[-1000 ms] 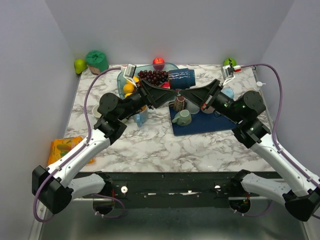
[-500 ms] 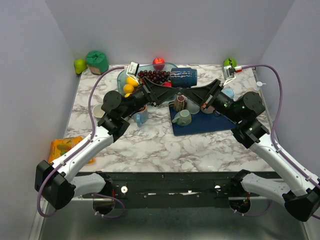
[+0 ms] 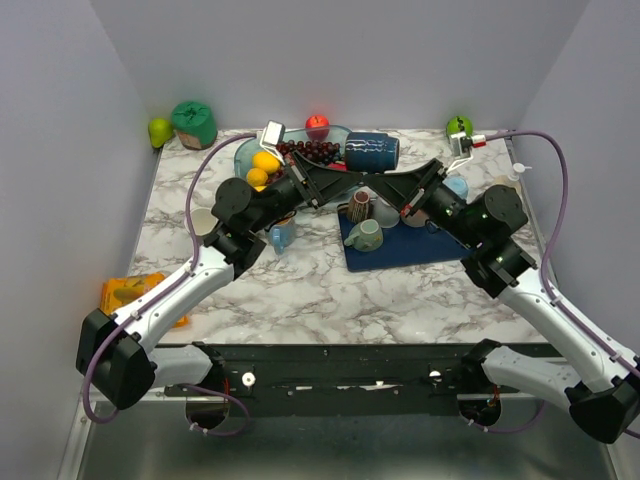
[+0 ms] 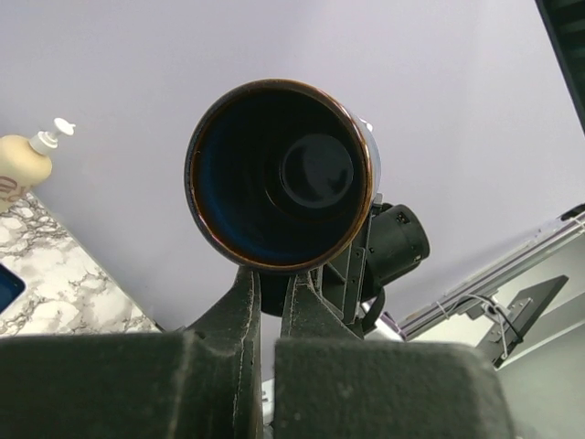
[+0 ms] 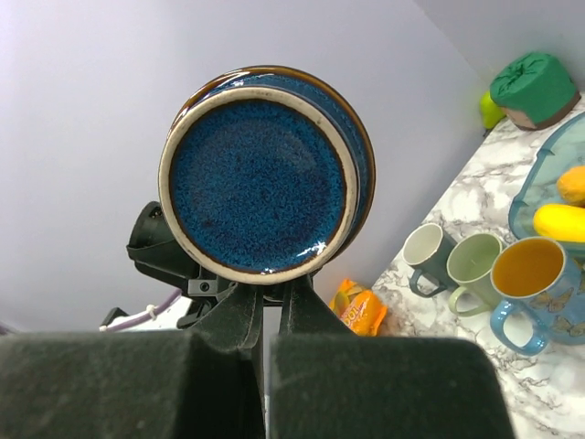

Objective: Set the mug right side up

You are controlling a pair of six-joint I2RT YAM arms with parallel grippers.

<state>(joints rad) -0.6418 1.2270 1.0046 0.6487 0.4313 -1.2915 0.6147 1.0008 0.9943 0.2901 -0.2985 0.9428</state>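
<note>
Both jaws pinch the sideways mug (image 3: pixel 371 152) from below, handle hidden.

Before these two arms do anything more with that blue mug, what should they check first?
1. Mug held aloft: ok. The blue mug hangs in the air.
2. Right side up: not ok. It lies sideways, mouth toward the left wrist camera, base toward the right one.
3. Grip: ok. Both pairs of jaws are closed under it. Which part they pinch: cannot tell.
4. Empty: ok. The inside shows nothing.
5. Landing spot: ok. The near part of the navy mat is bare.
</note>
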